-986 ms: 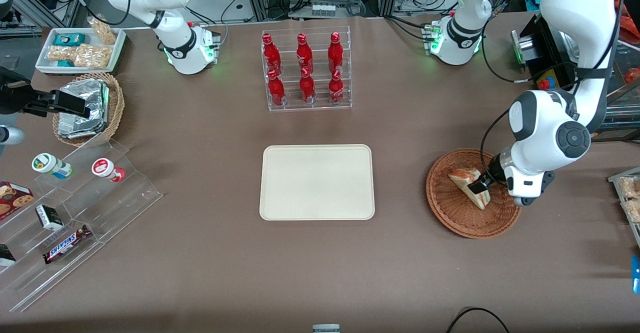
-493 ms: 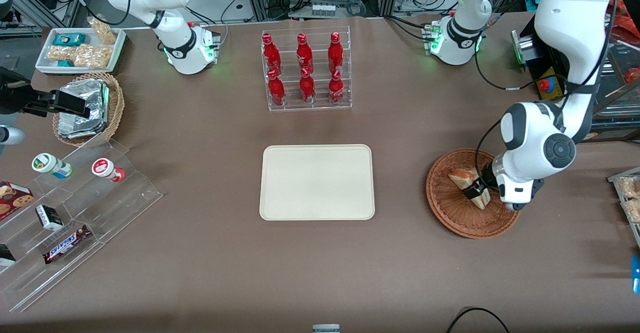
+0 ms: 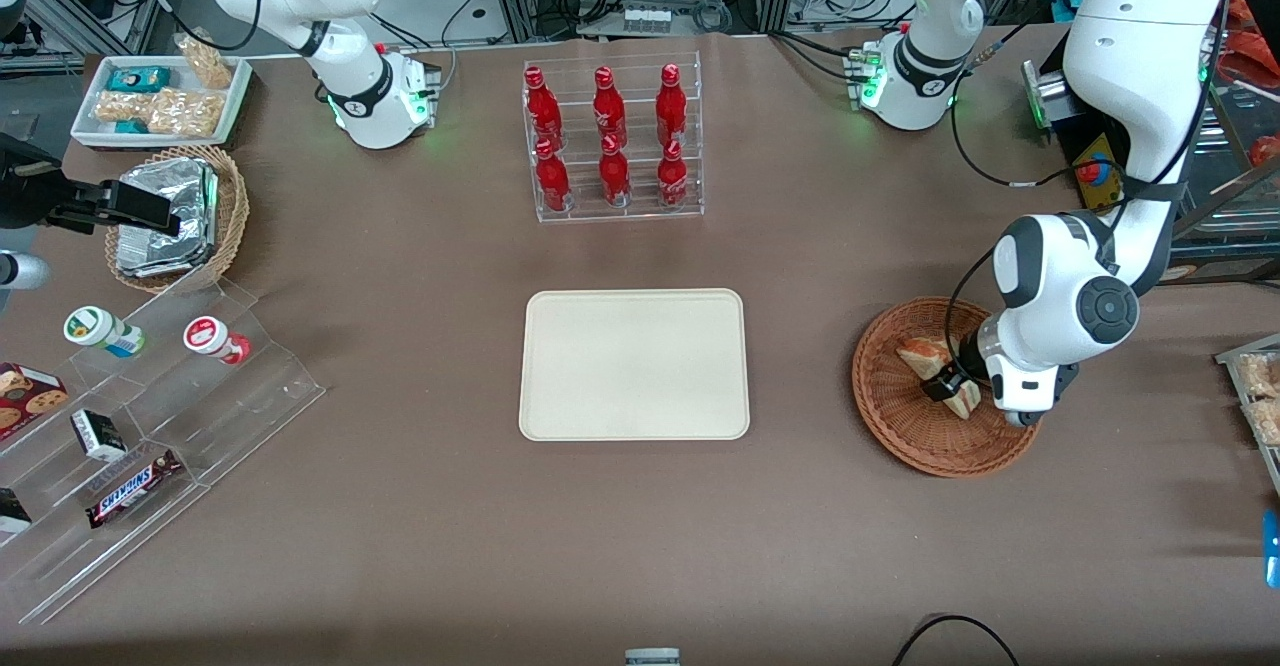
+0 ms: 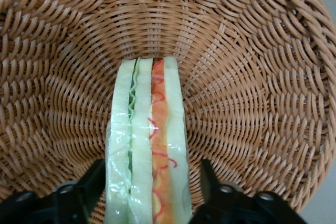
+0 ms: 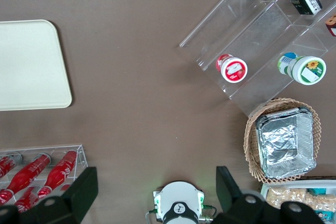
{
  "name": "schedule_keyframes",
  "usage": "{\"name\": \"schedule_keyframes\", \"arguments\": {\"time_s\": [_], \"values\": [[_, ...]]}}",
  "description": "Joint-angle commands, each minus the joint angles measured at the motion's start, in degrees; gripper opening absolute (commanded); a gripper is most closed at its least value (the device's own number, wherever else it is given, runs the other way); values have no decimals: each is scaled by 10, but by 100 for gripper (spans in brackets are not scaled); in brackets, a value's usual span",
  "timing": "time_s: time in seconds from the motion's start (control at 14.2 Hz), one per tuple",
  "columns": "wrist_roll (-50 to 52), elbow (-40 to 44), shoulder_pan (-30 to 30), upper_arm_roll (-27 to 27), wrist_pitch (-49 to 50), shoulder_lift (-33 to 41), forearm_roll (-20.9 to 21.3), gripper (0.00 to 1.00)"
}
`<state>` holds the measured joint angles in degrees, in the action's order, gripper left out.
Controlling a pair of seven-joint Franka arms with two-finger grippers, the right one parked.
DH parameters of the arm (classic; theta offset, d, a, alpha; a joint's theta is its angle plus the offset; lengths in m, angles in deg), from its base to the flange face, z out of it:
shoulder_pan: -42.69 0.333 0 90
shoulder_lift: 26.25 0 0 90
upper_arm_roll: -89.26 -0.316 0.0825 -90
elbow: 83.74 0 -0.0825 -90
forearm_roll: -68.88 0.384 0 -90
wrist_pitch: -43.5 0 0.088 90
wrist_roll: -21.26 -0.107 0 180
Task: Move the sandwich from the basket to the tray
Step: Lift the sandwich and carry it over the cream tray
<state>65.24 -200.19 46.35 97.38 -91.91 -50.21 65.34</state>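
Note:
The sandwich [image 3: 914,354], a wedge of pale bread with green and orange-red filling, lies on its side in the reddish-brown wicker basket [image 3: 900,434] toward the working arm's end of the table. My gripper [image 3: 944,382] is down in the basket and straddles the sandwich [image 4: 147,140], open. One dark finger [image 4: 97,174] touches the bread's side. A narrow gap of wicker shows between the bread and my second finger [image 4: 207,174]. The basket's weave [image 4: 252,103] fills the wrist view. The cream-beige tray [image 3: 634,364] lies bare at mid-table.
A clear rack of red bottles [image 3: 610,141] stands farther from the front camera than the tray. At the parked arm's end are a tan basket with foil packets [image 3: 175,216], a white snack tray [image 3: 160,98] and a clear stepped shelf with snacks [image 3: 150,416].
My wrist has sunk lower into the basket and shifted slightly toward the tray, bringing the fingers down on either side of the sandwich. The sandwich has not moved.

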Motion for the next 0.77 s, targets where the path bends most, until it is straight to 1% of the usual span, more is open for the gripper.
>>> {"name": "schedule_keyframes", "arguments": {"time_s": [0.0, 0.14, 0.35, 0.49, 0.63, 0.7], "values": [[7, -2, -1, 0, 1, 12, 5, 13], [3, -3, -3, 0, 12, 35, 6, 9], [3, 6, -45, 0, 80, 80, 6, 7], [3, 8, -105, 0, 101, 108, 11, 7], [4, 28, -194, 0, 101, 99, 19, 7], [5, 43, -226, 0, 100, 82, 26, 8]]}}
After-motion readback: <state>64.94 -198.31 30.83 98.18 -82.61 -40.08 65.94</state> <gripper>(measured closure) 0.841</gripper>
